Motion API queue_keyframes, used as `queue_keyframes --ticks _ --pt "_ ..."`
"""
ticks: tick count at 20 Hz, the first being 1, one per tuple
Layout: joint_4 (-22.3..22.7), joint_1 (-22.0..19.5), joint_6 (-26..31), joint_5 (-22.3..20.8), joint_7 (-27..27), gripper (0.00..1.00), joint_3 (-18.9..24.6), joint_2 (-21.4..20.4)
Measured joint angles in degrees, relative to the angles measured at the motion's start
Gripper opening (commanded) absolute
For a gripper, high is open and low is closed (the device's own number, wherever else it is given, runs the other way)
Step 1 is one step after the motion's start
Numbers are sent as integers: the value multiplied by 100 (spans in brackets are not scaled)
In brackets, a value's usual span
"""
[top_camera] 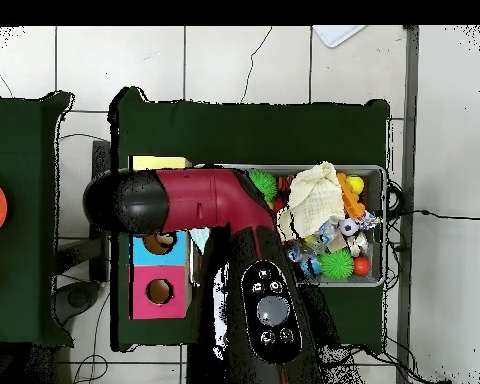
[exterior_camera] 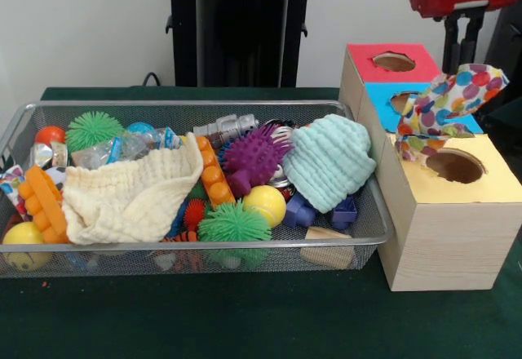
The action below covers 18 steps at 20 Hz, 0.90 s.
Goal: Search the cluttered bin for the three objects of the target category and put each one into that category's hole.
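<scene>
My gripper (exterior_camera: 462, 64) hangs at the right, above the boxes, shut on a dotted white cloth (exterior_camera: 451, 102). The cloth dangles just above and behind the round hole (exterior_camera: 454, 166) in the yellow top of the wooden box (exterior_camera: 444, 228). The silver wire-mesh bin (exterior_camera: 188, 104) stands to the left, full of toys; it also shows in the overhead view (top_camera: 384, 205). No other dotted cloth shows clearly in the bin. In the overhead view the red arm (top_camera: 199, 200) covers the gripper and the hole; only an edge of the yellow top (top_camera: 159, 162) shows.
A cream knit cloth (exterior_camera: 130, 196) and a mint knit cloth (exterior_camera: 329, 161) lie on the toys, with a purple spiky ball (exterior_camera: 253, 157) between them. Behind the yellow box stand the blue-topped box (exterior_camera: 391, 98) and the red-topped box (exterior_camera: 391, 62).
</scene>
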Motion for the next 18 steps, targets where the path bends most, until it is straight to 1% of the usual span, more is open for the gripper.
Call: queue_keyframes --ticks 6,18 --pt "0 144 -26 54 0 0 0 -1" --pt "2 161 -27 262 0 0 0 -117"
